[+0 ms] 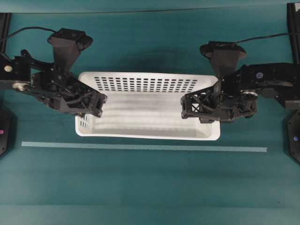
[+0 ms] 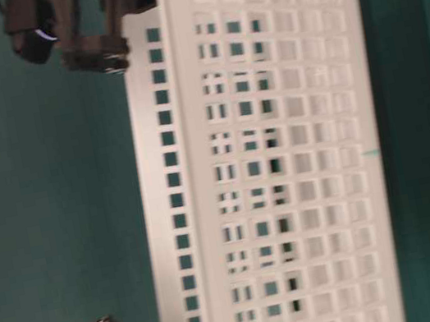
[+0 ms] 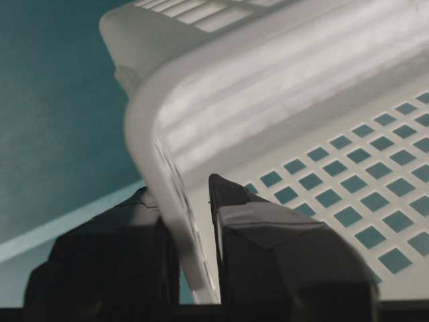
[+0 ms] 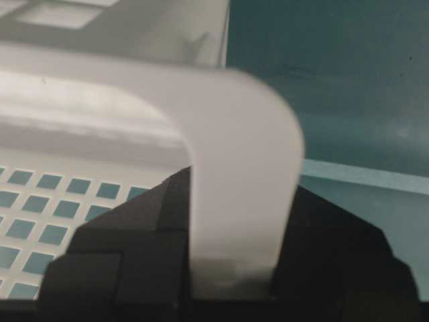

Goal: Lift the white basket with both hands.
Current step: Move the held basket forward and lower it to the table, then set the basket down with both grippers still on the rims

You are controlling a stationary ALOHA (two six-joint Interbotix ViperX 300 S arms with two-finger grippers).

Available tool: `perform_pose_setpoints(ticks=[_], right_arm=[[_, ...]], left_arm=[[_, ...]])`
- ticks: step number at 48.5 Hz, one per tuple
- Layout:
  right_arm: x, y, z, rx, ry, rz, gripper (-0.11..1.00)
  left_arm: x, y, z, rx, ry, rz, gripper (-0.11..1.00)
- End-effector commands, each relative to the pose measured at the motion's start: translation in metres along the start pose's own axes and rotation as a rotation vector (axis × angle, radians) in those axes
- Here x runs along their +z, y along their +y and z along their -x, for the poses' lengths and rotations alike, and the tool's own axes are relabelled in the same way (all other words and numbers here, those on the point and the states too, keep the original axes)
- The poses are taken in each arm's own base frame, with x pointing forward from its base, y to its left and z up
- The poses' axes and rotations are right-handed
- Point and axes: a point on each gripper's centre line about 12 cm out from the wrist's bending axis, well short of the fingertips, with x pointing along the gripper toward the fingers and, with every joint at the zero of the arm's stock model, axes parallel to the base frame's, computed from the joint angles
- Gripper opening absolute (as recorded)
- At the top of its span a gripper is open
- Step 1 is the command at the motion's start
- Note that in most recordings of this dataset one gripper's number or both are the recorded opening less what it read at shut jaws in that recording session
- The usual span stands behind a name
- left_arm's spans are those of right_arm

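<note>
Left edge of the overhead view: bare teal table [image 1: 150, 187], a black post and cable at the corner. The left arm reaches in from that side, wrist turned so its camera housing stands above the linkage. The left gripper [image 1: 96, 107] is clenched on the left end wall of the white basket [image 1: 140, 117]; in its wrist view one finger [image 3: 231, 201] lies inside the wall and the other outside, both pressed against the plastic, just below the rounded rim.

Centre: the basket lies lengthwise between the two arms, its far long wall tipped into view. Rectangular, white plastic, smooth solid floor with faint ribbing, walls pierced by regular rows of small rectangular holes. Open table lies on both long sides. A pale tape line [image 1: 140, 146] runs parallel just beside the near long wall.

Right: the right gripper [image 1: 199, 107] mirrors the left, arm coming in from the right edge. In its wrist view the curved rim sits wedged between the two black fingers [image 4: 335, 241], jaws gripping it on both faces.

Table-level view is blurred and turned sideways; whether the floor of the basket clears the table I cannot tell.
</note>
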Motion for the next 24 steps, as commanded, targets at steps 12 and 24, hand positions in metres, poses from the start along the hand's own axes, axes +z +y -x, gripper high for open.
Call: perform_pose_setpoints(ticks=[12, 24], right_arm=[[-0.018, 0.007, -0.038, -0.043, 0.027, 0.095, 0.18], [-0.02, -0.001, -0.051, -0.066, 0.03, 0.097, 0.18]], left_arm=[[0.001, -0.003, -0.039, 0.011, 0.001, -0.025, 0.07], [-0.001, 0.0, -0.054, 0.01, 0.003, -0.023, 0.07]])
